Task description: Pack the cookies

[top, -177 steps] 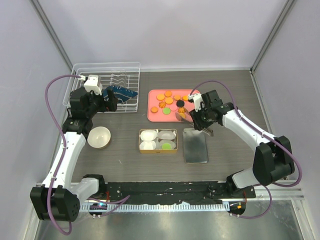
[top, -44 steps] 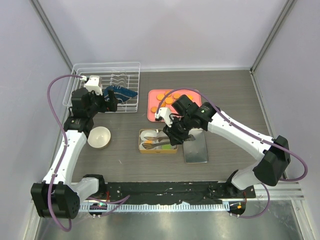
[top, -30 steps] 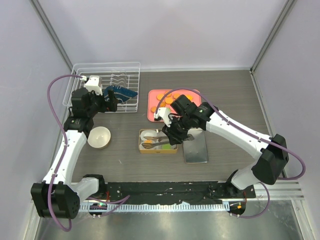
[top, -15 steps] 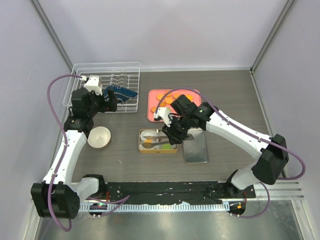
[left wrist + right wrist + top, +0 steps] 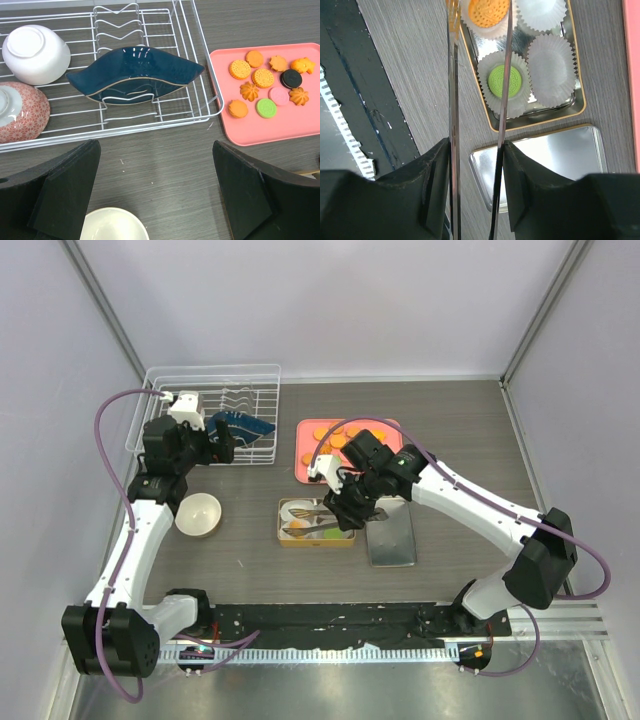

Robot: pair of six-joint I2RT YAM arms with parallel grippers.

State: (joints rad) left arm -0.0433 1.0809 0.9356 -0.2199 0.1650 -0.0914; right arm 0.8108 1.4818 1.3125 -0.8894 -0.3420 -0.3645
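My right gripper [image 5: 476,165] holds metal tongs [image 5: 454,100] and reaches over the gold tin [image 5: 281,536]. The tong tips stand either side of an orange cookie [image 5: 488,12] lying in a white paper cup. I cannot tell if they still pinch it. A green cookie [image 5: 503,81] lies in the neighbouring cup. Several more cookies [image 5: 263,78], mostly orange plus a black one [image 5: 290,78], a pink one [image 5: 278,95] and a green one [image 5: 266,107], lie on the pink tray [image 5: 280,130]. My left gripper [image 5: 155,200] is open and empty, hovering near the dish rack.
The tin's lid [image 5: 391,535] lies right of the tin. Two other cups [image 5: 551,70] in the tin are empty. A wire dish rack [image 5: 100,120] holds a blue dish [image 5: 135,75] and two bowls. A cream bowl [image 5: 198,514] sits on the table at the left.
My right arm carried the tongs from the pink tray to the tin. An orange cookie now shows in the tin's near-left cup. The left arm has not moved.
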